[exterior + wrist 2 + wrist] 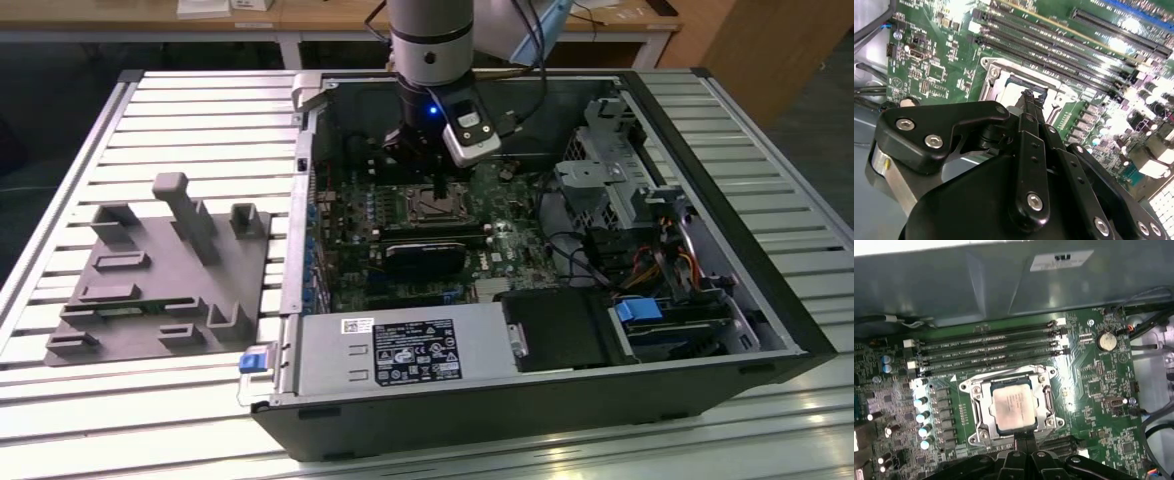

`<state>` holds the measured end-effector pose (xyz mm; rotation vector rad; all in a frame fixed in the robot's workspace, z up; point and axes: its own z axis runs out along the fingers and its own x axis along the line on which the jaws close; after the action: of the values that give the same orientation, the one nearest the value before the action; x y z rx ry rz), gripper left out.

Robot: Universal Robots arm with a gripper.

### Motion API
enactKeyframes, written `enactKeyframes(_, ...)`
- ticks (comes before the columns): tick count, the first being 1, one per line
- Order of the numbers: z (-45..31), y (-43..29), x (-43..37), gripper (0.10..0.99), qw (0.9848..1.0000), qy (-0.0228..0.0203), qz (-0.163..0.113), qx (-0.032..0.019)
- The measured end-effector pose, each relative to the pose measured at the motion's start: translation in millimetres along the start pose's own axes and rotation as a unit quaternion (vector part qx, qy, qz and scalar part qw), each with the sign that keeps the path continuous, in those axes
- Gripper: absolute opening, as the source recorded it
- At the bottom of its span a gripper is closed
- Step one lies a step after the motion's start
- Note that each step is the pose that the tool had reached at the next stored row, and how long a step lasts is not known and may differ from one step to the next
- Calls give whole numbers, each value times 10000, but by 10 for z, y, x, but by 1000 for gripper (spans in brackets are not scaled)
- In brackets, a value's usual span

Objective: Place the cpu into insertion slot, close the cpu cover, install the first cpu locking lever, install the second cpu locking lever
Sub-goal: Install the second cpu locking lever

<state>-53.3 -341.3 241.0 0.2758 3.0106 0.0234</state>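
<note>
The cpu, a dull silver square chip, lies flat in the insertion slot on the green board. The cpu cover, a thin silvery frame, lies down around the chip, whose top shows through its window. Thin metal lever rods run along the socket's sides; whether they are latched is unclear. My gripper hangs just over the socket's edge, its black fingers pressed together with nothing between them. In the exterior view the gripper stands upright above the socket inside the open computer case.
Long black memory slots run beside the socket, with a coin battery nearby. A black block sits close in front of the socket. A drive cage, cables and a power supply crowd the case. A grey fixture lies outside.
</note>
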Motion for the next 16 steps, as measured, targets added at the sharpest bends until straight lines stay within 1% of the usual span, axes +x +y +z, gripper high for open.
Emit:
enactKeyframes(6, 0, -109, -20, 102, 10000, 0, 0, 0)
enactKeyframes(9, 2, -152, -28, 102, 10000, 0, 0, 0)
enactKeyframes(13, 6, -202, -36, 102, 10000, 0, 0, 0)
enactKeyframes(16, 17, -224, -32, 102, 10000, -1, 1, 0)
